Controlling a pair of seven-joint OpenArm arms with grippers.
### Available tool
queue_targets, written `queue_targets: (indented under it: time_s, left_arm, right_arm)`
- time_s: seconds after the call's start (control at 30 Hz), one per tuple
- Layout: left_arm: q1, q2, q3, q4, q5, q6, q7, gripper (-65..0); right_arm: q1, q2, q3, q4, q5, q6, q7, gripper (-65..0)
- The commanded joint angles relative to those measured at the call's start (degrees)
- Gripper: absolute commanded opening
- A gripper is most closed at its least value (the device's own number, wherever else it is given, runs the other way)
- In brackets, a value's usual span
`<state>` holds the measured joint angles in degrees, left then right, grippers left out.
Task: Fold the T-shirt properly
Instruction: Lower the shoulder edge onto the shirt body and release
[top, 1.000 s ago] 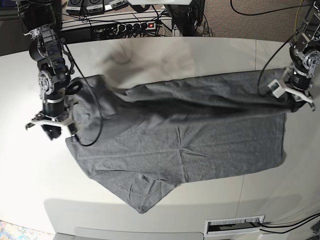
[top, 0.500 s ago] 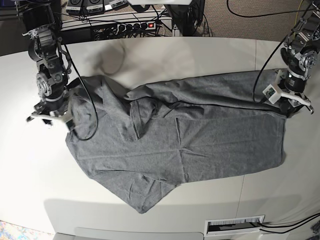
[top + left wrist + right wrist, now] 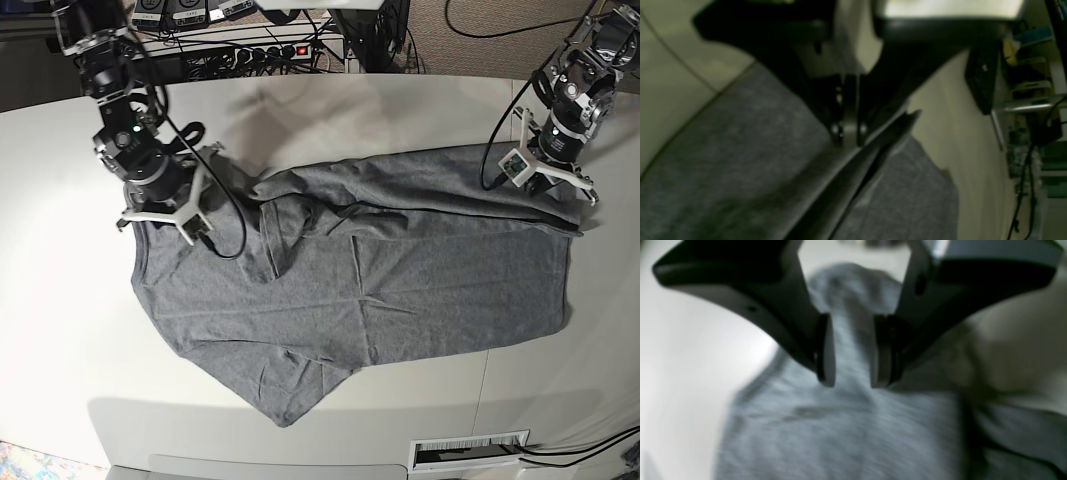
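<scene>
One large plain heather-grey short-sleeved T-shirt of soft knit fabric (image 3: 380,280), spread across one pale, rounded-edge table (image 3: 60,330), its upper edge folded over into a long rumpled band running from near the left of the base view to the right. Two robot arms, one gripper each.

Left gripper (image 3: 556,188), at the right of the base view: jaws brought fully together, poised over the far right corner of the folded band. In the left wrist view (image 3: 848,133), blurred; pads pressed flat together just above the grey cloth (image 3: 740,166); cannot tell whether any fabric sits pinched between them.

Right gripper (image 3: 160,218), at the left of the base view: jaws parted to a moderate gap, above the shoulder end of the cloth. In the right wrist view (image 3: 849,383), grey knit (image 3: 846,426) lying well below the two pads (image 3: 828,350), not clamped.
</scene>
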<state>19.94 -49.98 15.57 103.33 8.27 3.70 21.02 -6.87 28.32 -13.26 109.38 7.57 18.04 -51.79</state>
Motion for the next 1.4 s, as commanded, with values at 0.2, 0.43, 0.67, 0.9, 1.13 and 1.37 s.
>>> queue_targets:
  time_s: [0.2,0.43,0.67,0.9,1.13,1.37]
  left_arm:
    - [-0.39,-0.63,-0.74,0.63,-0.9,-3.8,-0.42,-65.0]
    - [-0.42,-0.63,-0.74,0.63,-1.51,-3.8,-0.44,-65.0]
    - [-0.42,-0.63,-0.74,0.55,-1.51,-3.78,-0.44,-65.0]
    - [-0.42,-0.33,-0.74,0.55,-1.49,-3.78,-0.46,-65.0]
    - [-0.42,-0.33,-0.74,0.55,-1.49,-3.8,-1.03,-65.0]
    - [-0.42,-0.33,-0.74,0.55,-1.51,-3.8,-1.49,-65.0]
  right_arm:
    - [0.81,-2.45,0.07,0.81,2.03,2.4,0.15,-46.1]
    - [-0.61,-2.4,0.09,0.74,-0.09,3.1,-0.94,-46.0]
    - [-0.74,-2.43,0.15,0.76,-3.87,2.97,-1.18,-46.0]
    - [-0.74,-2.47,0.24,-0.46,-4.15,2.95,1.55,-46.0]
    - [-0.72,-2.47,0.24,-7.5,-3.91,2.89,4.81,-46.2]
    - [-0.2,-2.45,0.24,-7.32,-4.02,2.91,4.85,-65.0]
